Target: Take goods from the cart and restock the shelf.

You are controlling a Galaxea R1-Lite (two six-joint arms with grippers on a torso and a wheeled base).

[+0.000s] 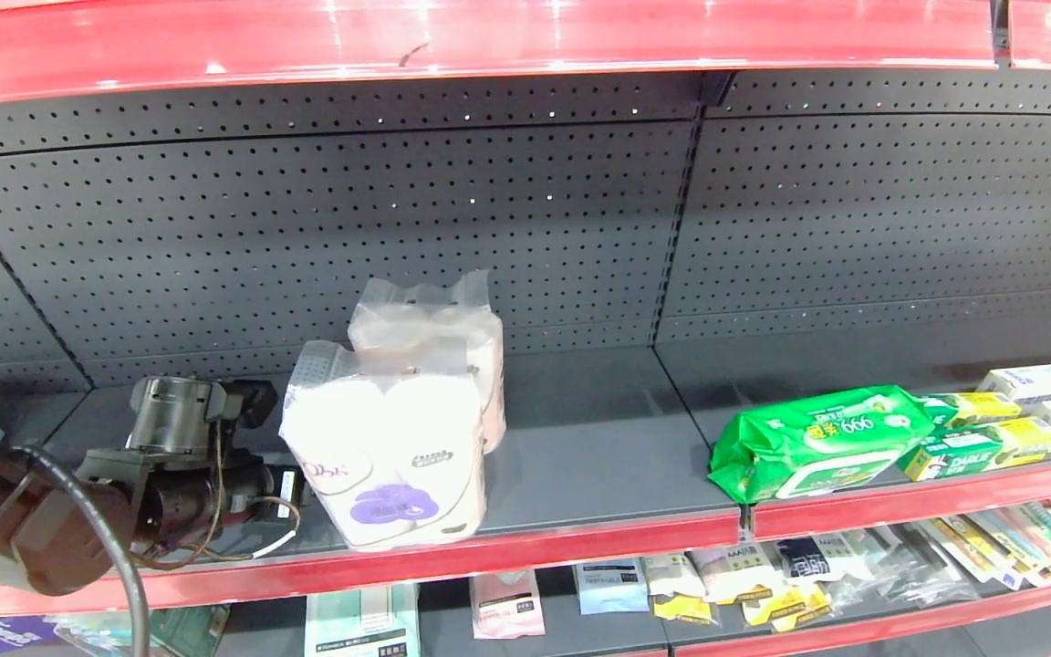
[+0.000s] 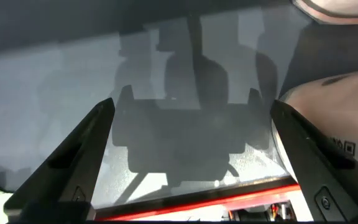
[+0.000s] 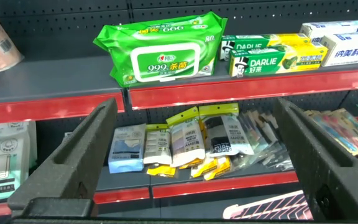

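Observation:
Two white toilet paper packs stand on the grey shelf (image 1: 598, 438), the front pack (image 1: 389, 456) at the red edge and the rear pack (image 1: 439, 338) just behind it. My left arm (image 1: 170, 456) lies over the shelf, left of the front pack. In the left wrist view my left gripper (image 2: 191, 106) is open above bare shelf, with a pack's side (image 2: 347, 106) just outside one finger. My right gripper (image 3: 196, 106) is open and holds nothing; it hangs in front of the shelves, facing the lower shelf's small packets (image 3: 185, 140).
A green wet-wipes pack (image 1: 813, 438) and toothpaste boxes (image 1: 982, 438) lie on the shelf's right section. Sachets and packets fill the lower shelf (image 1: 744, 584). Perforated back panel behind. Free shelf room lies between the toilet paper and the wipes.

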